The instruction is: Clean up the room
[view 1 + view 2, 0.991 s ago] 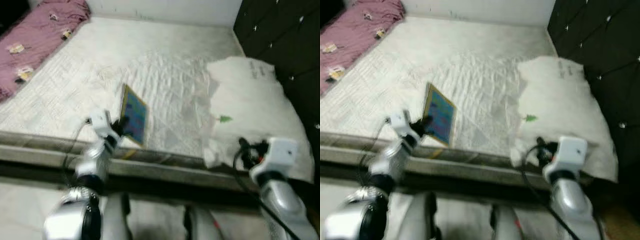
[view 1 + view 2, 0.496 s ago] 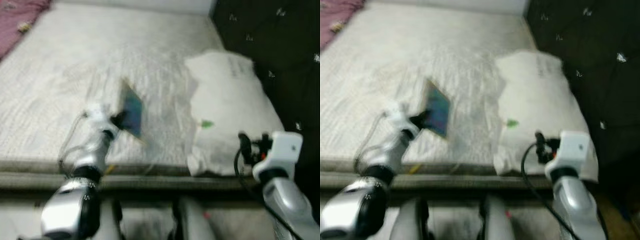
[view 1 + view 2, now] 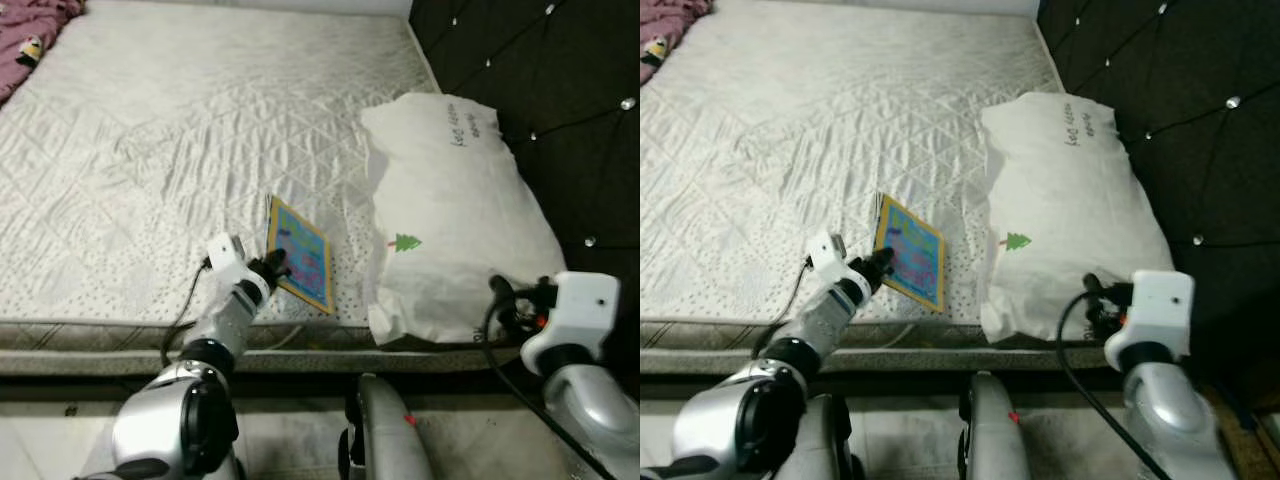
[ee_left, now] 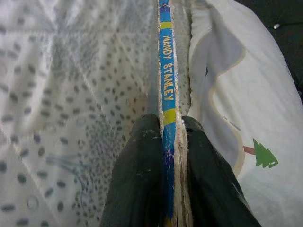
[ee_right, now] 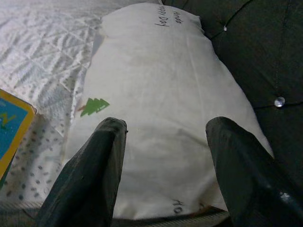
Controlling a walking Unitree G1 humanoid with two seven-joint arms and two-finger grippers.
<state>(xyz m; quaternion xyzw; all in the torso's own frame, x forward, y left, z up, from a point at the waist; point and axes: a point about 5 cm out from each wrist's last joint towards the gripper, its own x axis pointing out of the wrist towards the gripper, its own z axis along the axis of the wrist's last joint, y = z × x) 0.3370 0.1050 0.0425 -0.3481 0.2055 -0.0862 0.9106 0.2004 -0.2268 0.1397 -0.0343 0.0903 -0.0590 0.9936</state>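
Near the front edge of the bed (image 3: 150, 150), the left gripper (image 3: 275, 268) is closed on a thin book (image 3: 300, 254) with a blue, yellow-bordered cover. In the left wrist view, the two black fingers (image 4: 142, 179) press against both faces of the book at its spine, which carries the words "MANDY STANLEY" in yellow letters on blue. The book stands tilted on its lower edge, leaning over the quilted, dotted mattress surface; whether that lower edge touches the mattress cannot be determined from the head views.

A white pillow (image 3: 450, 220) lies just beside the book on the robot's right, against the dark tufted headboard (image 3: 560, 100). The pillow bears a small green tree print (image 3: 406, 242) and a line of script near its far end.

The right gripper (image 5: 161, 156) is held near the front edge of the pillow. In the right wrist view its fingers (image 5: 97, 165) are spread wide apart and hold nothing, with the pillow visible between them.

A purple blanket (image 3: 30, 30) lies at the far left corner of the bed, well apart from the book.
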